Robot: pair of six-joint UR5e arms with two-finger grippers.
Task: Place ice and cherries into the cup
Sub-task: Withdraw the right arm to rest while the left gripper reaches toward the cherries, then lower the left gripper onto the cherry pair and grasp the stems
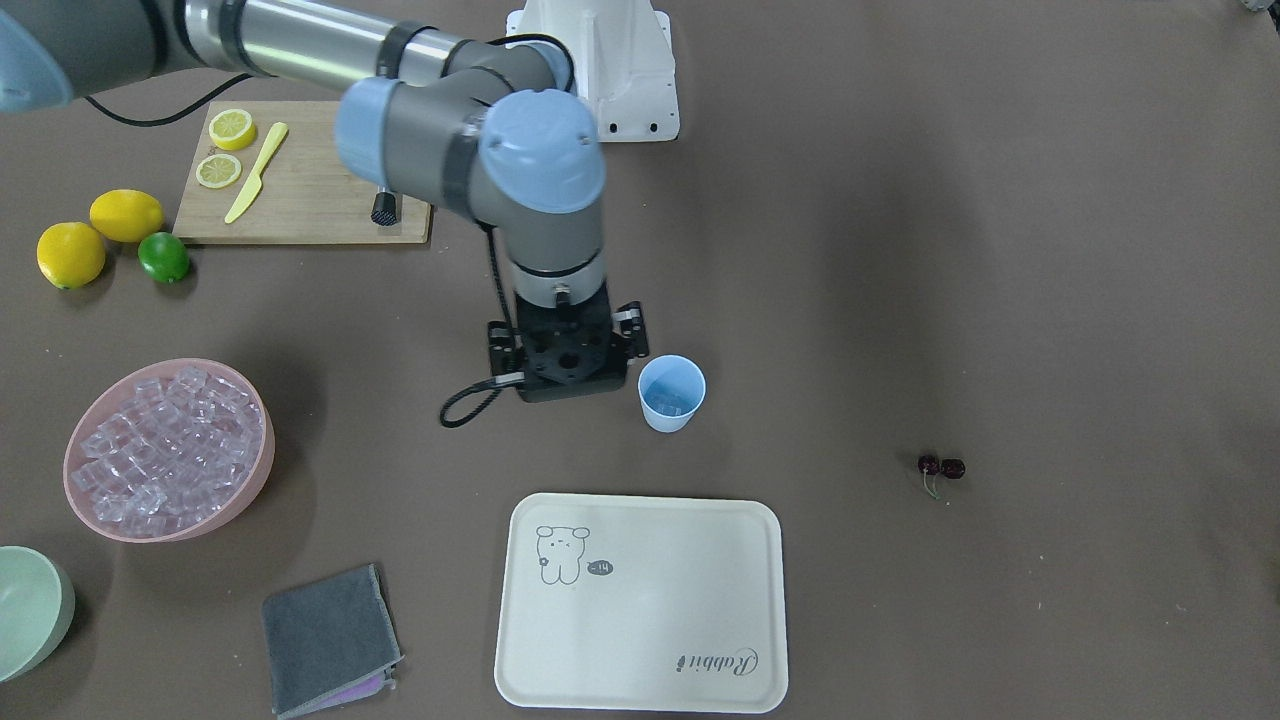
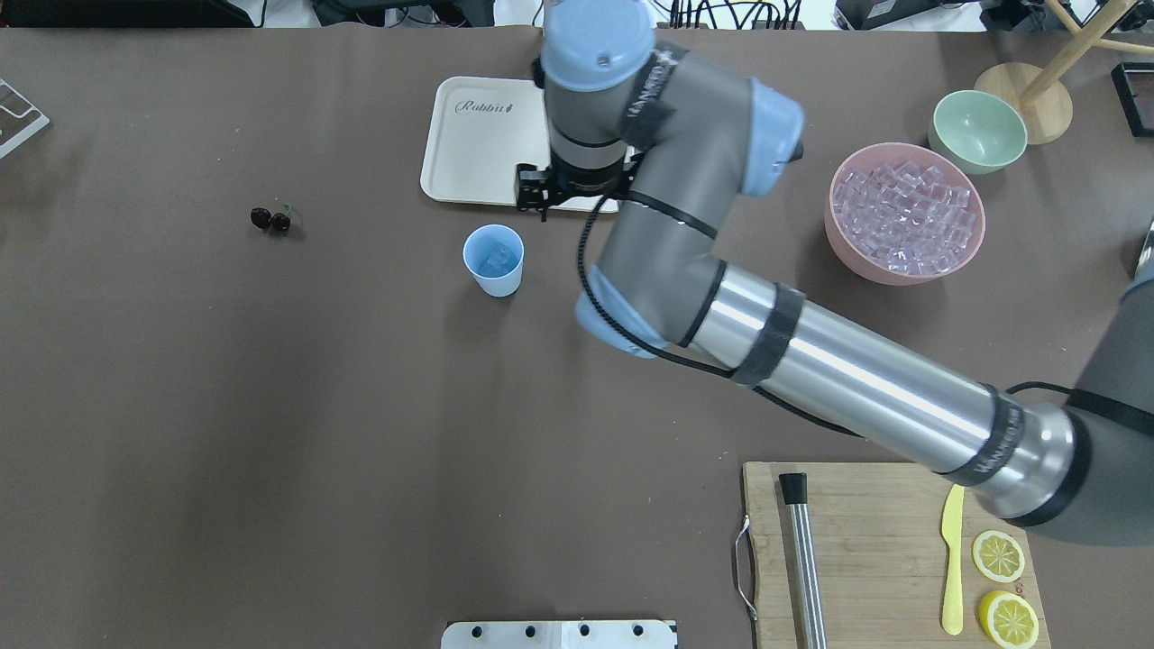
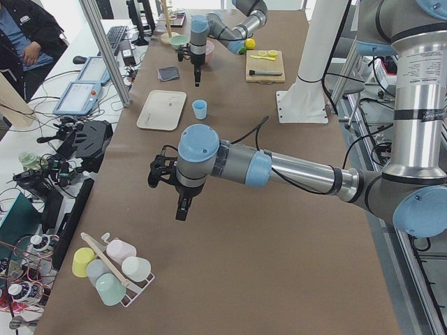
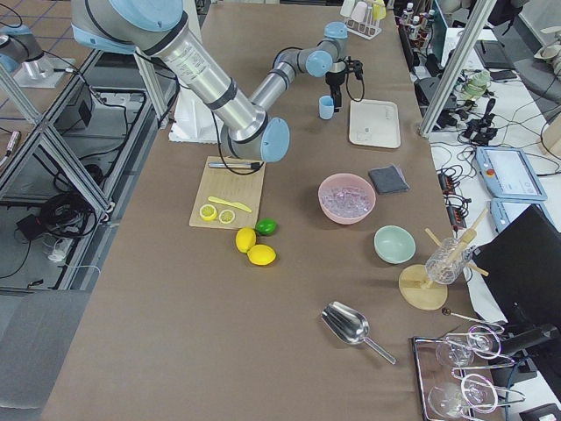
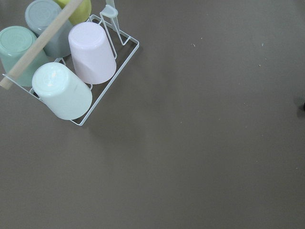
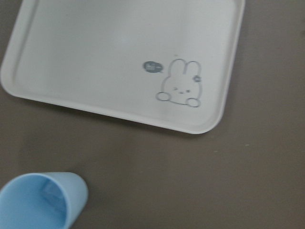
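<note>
The light blue cup (image 1: 671, 393) stands upright mid-table and holds a few clear ice cubes (image 2: 494, 261); it also shows at the bottom left of the right wrist view (image 6: 40, 202). More ice (image 1: 165, 445) fills the pink bowl (image 2: 843, 239). The cherries (image 1: 941, 467) lie on the bare table, far from the cup. My right wrist (image 1: 565, 350) hangs just beside the cup, at the tray's near edge; I cannot tell the state of its fingers. My left gripper (image 3: 181, 208) hovers over bare table far from the cup; I cannot tell its state.
A cream tray (image 1: 640, 600) lies beyond the cup. A cutting board (image 1: 300, 190) holds lemon slices, a knife and a muddler. Lemons and a lime (image 1: 163, 256), a pale green bowl (image 1: 30, 610), a grey cloth (image 1: 330, 640) and a cup rack (image 5: 66, 62) are around.
</note>
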